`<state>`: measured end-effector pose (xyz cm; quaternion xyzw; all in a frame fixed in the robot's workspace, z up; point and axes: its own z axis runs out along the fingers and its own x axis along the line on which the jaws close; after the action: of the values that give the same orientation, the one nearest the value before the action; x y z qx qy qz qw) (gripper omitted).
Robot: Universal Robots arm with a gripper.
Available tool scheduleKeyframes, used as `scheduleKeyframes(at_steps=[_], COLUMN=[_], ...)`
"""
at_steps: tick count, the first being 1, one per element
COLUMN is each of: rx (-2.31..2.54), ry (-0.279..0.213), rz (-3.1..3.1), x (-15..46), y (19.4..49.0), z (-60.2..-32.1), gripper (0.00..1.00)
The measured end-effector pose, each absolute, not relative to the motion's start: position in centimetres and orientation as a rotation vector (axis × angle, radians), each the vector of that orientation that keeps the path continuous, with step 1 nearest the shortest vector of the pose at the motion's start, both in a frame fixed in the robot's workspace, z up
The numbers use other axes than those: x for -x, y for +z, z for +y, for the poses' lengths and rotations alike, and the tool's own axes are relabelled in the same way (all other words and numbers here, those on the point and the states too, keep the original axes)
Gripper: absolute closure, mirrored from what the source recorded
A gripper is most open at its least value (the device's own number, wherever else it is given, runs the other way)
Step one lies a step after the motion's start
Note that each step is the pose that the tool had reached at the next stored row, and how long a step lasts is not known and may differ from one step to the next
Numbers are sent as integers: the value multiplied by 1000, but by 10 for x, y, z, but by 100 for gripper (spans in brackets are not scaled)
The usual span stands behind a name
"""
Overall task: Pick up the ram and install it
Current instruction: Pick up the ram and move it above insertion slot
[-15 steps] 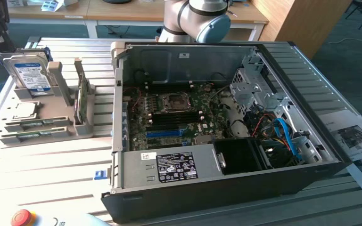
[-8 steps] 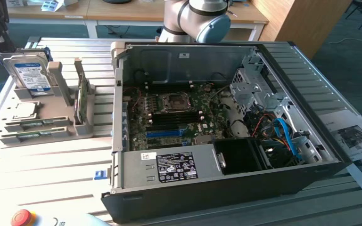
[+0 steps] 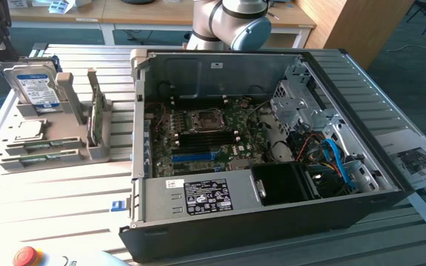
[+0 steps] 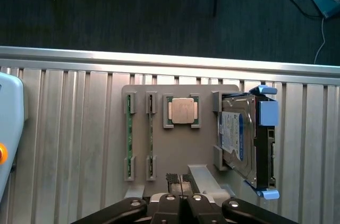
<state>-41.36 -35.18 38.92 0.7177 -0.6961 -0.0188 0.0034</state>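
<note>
Ext. view: open PC case (image 3: 272, 233) lay on its side on the slatted Al table (image 3: 50, 199), taking up the centre and the exterior view's right. The mobo (image 3: 232, 147) was exposed inside, w/ the CPU socket (image 3: 200, 119) near its middle. The arm (image 3: 232, 22) showed at upper centre of the frame, behind the case's back wall. Printed sheets (image 3: 420, 160) lay at the right edge and a red e-stop button (image 3: 26, 256) at lower left.

The grey parts fixture (image 3: 98, 153) sat on the table at the exterior view's left, beside the case but not touching it. All ram was in this fixture, none in the gripper:
- ram 1 (image 3: 41, 160) lay low in its slot, lower left of the frame.
- ram 2 (image 3: 46, 146) sat in the next slot, just above ram 1 in the frame.
An expansion card (image 3: 95, 119) stood upright in a post on the side of the fixture nearest the case.

The processor chip (image 3: 28, 130) sat just beyond ram 2. The hard drive (image 3: 31, 83) stood on edge at upper left.

Wrist view: the gripper (image 4: 179, 179) looked down over the fixture's edge. Its fingertips were pressed together w/ only a thin seam between them, pinching nothing. Ram 1 and ram 2 lay parallel, then the chip, then the drive. Height of the tips above the fixture: could not tell.
</note>
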Motion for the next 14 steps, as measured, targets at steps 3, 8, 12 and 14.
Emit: scheduleKeyframes(at_steps=[3,8,12,14], rx=[-2251,-2257,-2257,-2257], ry=[-59,-59,-59,-59], rz=[-2180,-2174,-2174,-2174], x=[414,414,414,414], y=[389,389,389,389], z=[-352,-353,-353,-353], gripper=[89,89,89,89])
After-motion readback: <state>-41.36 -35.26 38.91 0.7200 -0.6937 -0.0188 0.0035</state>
